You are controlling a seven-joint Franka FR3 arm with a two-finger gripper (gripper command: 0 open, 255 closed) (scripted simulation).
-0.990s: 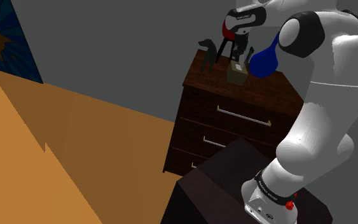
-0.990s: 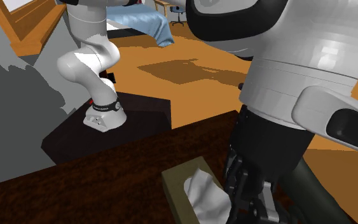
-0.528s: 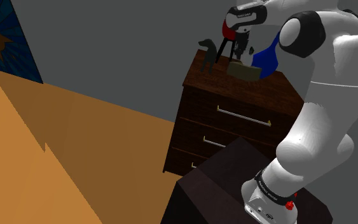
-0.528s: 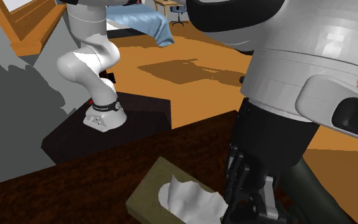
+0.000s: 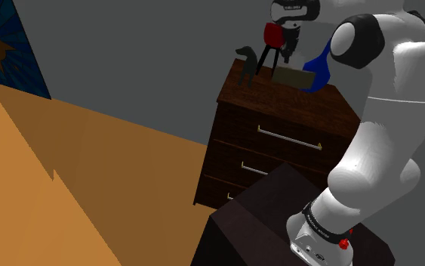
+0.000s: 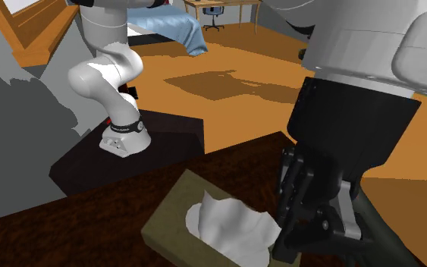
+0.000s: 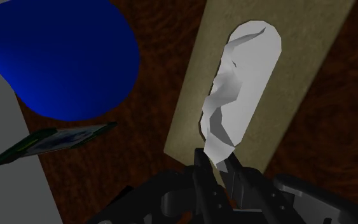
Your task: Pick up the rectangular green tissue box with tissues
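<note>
On the dark dresser [image 5: 263, 155], at the shoulder view's left, stands a small dark dog figure [image 5: 243, 62]. Next to it my hand [image 7: 217, 167] is almost closed. Its fingers pinch the white tissue [image 7: 238, 89] that comes out of the olive-green tissue box [image 5: 294, 77]. The box is tilted, just beside the blue vase [image 5: 321, 68].
</note>
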